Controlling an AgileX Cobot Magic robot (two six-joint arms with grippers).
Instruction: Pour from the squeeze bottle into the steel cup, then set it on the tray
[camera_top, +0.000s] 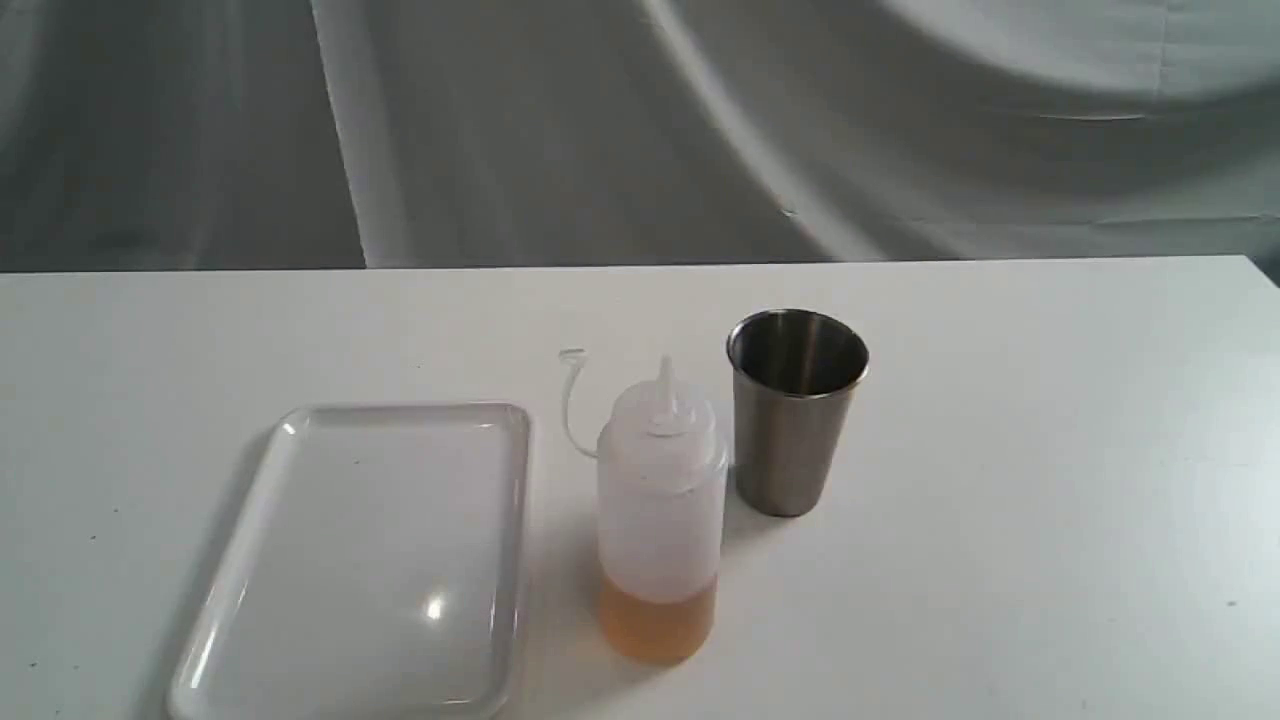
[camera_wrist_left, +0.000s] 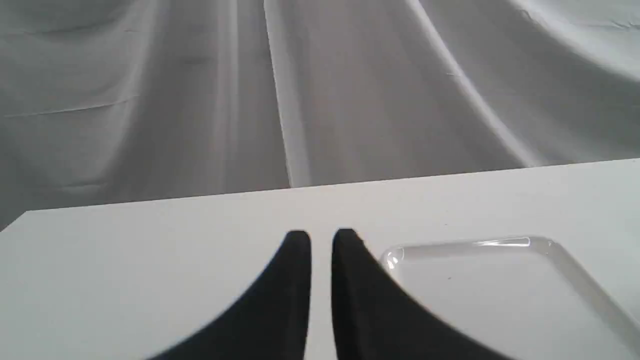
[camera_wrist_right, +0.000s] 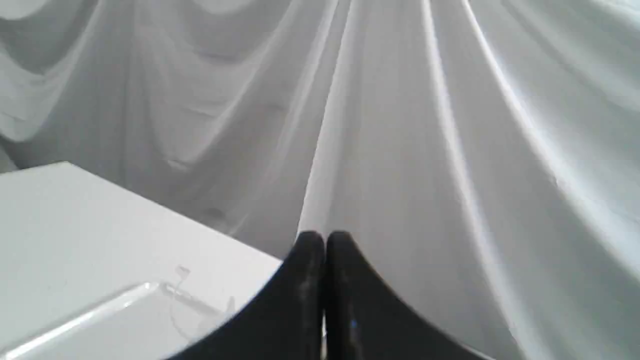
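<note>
The tray lies toward the worktop's front left, the squeeze bottle mid-front, the steel cup just behind-right. My left gripper is slightly parted, my right gripper closed (both empty); I'd grip mid-body, gently

A white table is carrying three things. The tray is lying flat at the near left. The bottle is standing upright just right of the tray, amber liquid sitting in its base. The cup is standing upright just beside the bottle, to its right and slightly farther back.
</note>
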